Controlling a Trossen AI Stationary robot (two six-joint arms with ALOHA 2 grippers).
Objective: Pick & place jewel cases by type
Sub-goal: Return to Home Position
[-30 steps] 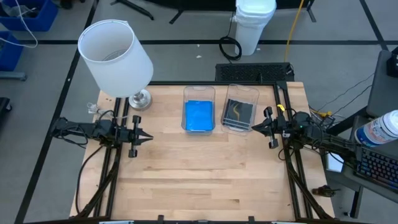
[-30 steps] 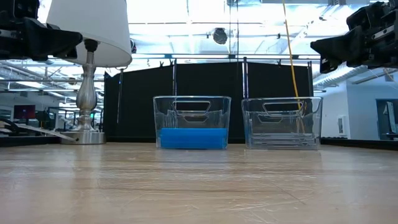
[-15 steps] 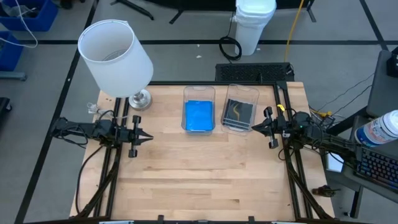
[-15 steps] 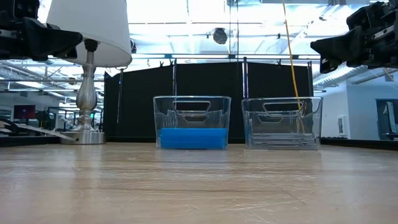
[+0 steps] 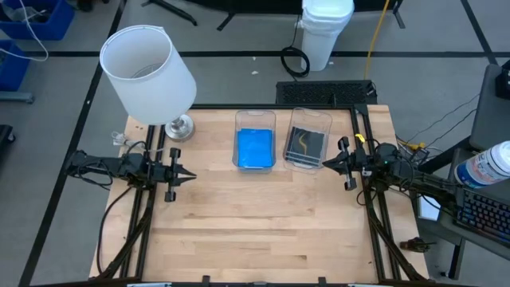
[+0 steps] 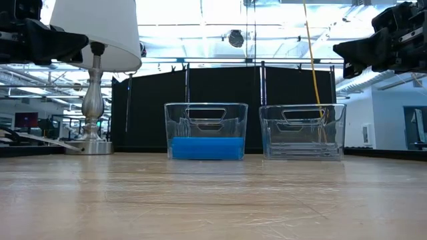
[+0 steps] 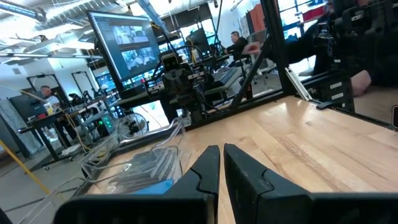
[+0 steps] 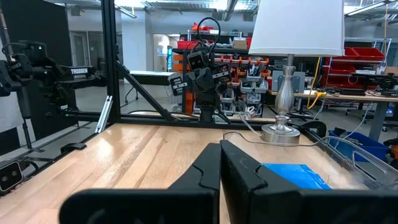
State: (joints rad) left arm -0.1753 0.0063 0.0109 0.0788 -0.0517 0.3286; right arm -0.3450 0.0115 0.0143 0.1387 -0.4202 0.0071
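Observation:
Bright blue jewel cases [image 5: 255,148] lie stacked in the left clear bin [image 5: 255,119]; they show as a blue layer [image 6: 205,148] in the low view. Grey cases with dark inserts [image 5: 306,143] lie in the right clear bin [image 5: 310,117]. My left gripper [image 5: 194,174] hovers shut at the table's left side, pointing right, its fingers nearly together in the left wrist view [image 7: 221,163]. My right gripper [image 5: 325,163] hovers shut at the right side, pointing left toward the grey bin, also seen in its wrist view [image 8: 221,158]. Both are above the table and hold nothing.
A lamp with a white shade [image 5: 147,65] and silver base [image 5: 178,127] stands at the table's far left corner. The two bins sit side by side at the far middle. Bare wood [image 5: 263,223] spreads across the middle and near side. Dark frame rails run along both sides.

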